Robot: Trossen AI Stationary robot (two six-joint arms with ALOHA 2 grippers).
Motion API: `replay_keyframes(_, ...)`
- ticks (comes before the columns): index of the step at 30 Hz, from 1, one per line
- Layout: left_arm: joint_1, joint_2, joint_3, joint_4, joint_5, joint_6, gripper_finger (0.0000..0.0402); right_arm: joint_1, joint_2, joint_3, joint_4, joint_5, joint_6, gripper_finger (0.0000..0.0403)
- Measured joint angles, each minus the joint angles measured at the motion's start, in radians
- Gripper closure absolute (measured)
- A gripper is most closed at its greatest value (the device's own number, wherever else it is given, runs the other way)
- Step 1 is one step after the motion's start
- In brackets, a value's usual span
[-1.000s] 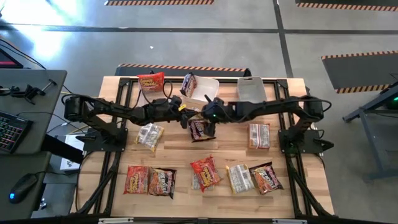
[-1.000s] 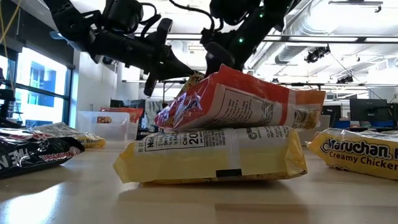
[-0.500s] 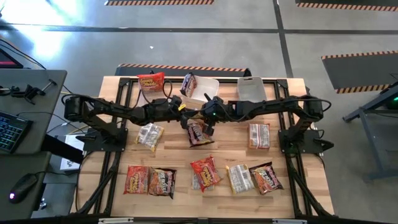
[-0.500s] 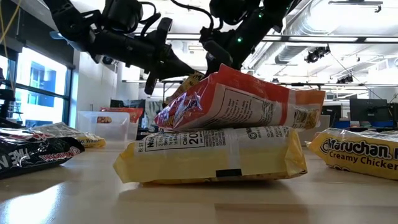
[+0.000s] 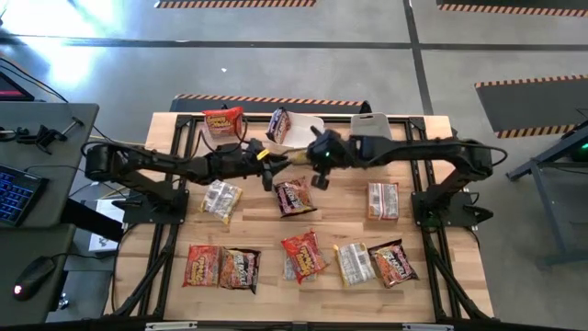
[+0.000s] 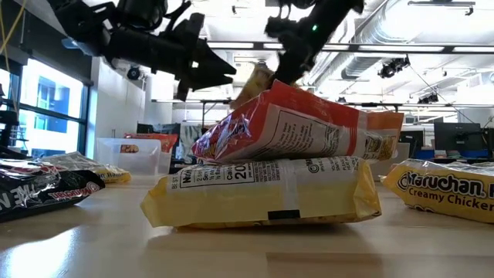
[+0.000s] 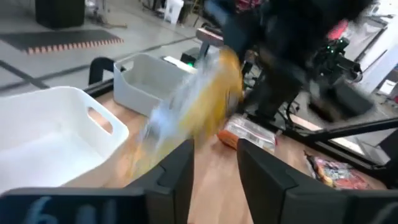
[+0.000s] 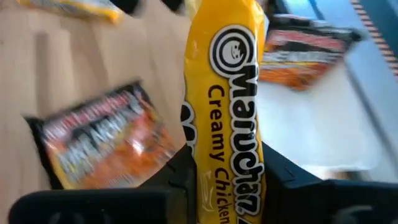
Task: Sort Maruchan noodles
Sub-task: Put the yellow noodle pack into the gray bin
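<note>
Overhead, the right gripper (image 5: 317,158) clamps the yellow Creamy Chicken packet (image 8: 227,106) above the table's (image 5: 441,276) twelve-o'clock half, long axis along its fingers; the left gripper (image 5: 267,167), jaws parted, hovers beside it.

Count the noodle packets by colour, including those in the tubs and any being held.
Red-orange packets: 4
Dark maroon packets: 4
Yellow packets: 4, one of them in the right hand
Total: 12
</note>
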Motion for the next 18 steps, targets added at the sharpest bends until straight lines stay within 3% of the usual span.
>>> replay_keyframes(6,0.0,-0.002,-0.084,0.146,0.056,0.026,0.029,-0.127,-0.016,0.179,-0.381,0.027,-0.214,0.0324)
replay_keyframes(11,0.0,-0.002,-0.13,0.229,0.061,0.04,0.0311,-0.286,-0.016,0.252,-0.571,0.033,-0.456,0.0325)
replay_keyframes(18,0.0,-0.002,-0.155,0.259,0.061,0.056,0.0332,-0.52,-0.016,0.182,-0.608,0.018,-0.745,0.0325)
